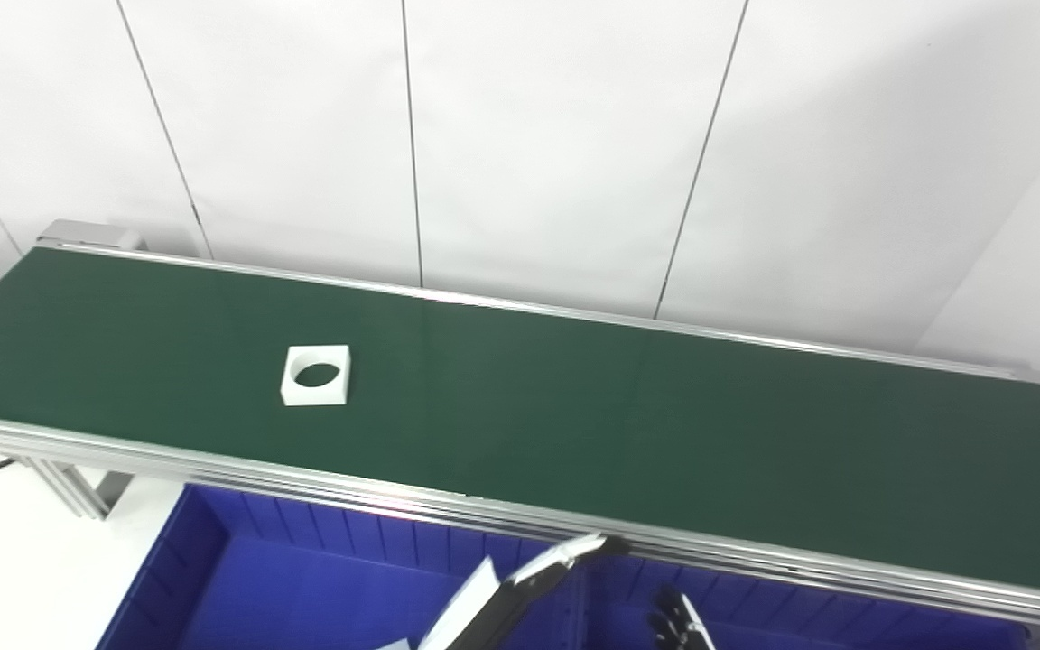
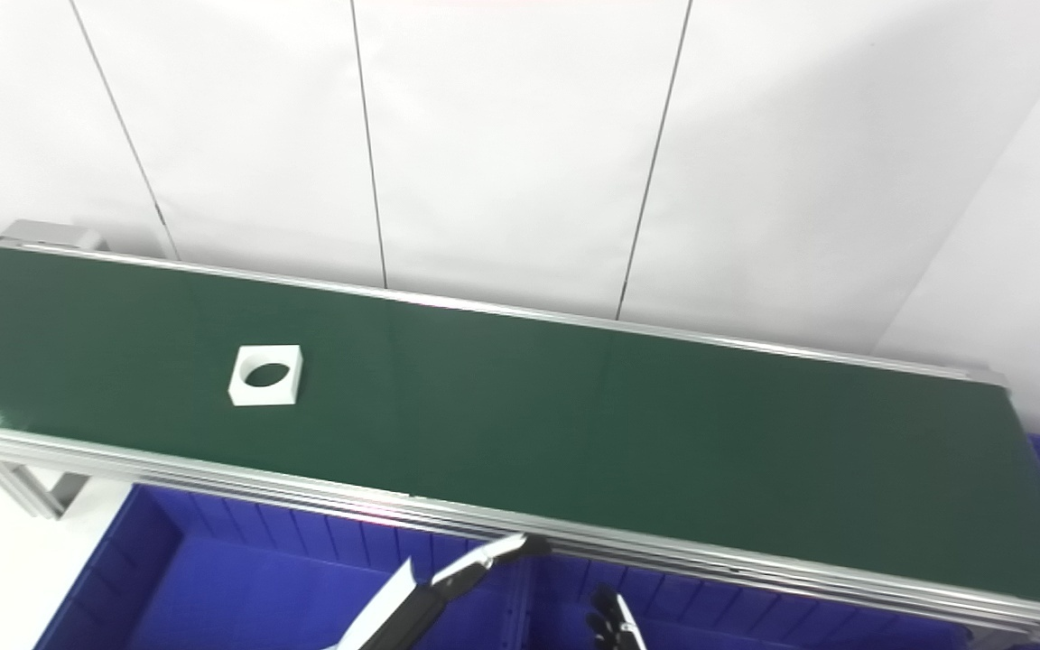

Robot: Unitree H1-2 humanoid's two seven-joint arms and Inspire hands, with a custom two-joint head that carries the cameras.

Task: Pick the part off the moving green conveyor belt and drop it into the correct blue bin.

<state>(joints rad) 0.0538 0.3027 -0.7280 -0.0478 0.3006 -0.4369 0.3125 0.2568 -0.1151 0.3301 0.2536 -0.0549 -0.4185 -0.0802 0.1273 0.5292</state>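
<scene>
A white panelled wall (image 1: 520,135) is seen behind the green conveyor belt (image 1: 619,424), framed in aluminium rails. Blue bins (image 1: 303,587) are set below its near edge. The white square part (image 1: 316,375), pierced by a round hole, lies on the belt's left portion. The left hand's fingers look extended; only the tips of the right hand (image 1: 678,623) are seen, and its fingers' state cannot be told.

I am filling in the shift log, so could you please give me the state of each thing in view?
White square part: flat on the belt, round hole up, untouched.
Green conveyor belt: carrying only that part.
Left blue bin: a white piece in it, just showing.
Left hand: low over the bins, holding nothing, fingers extended.
Right hand: mostly out of view.
</scene>
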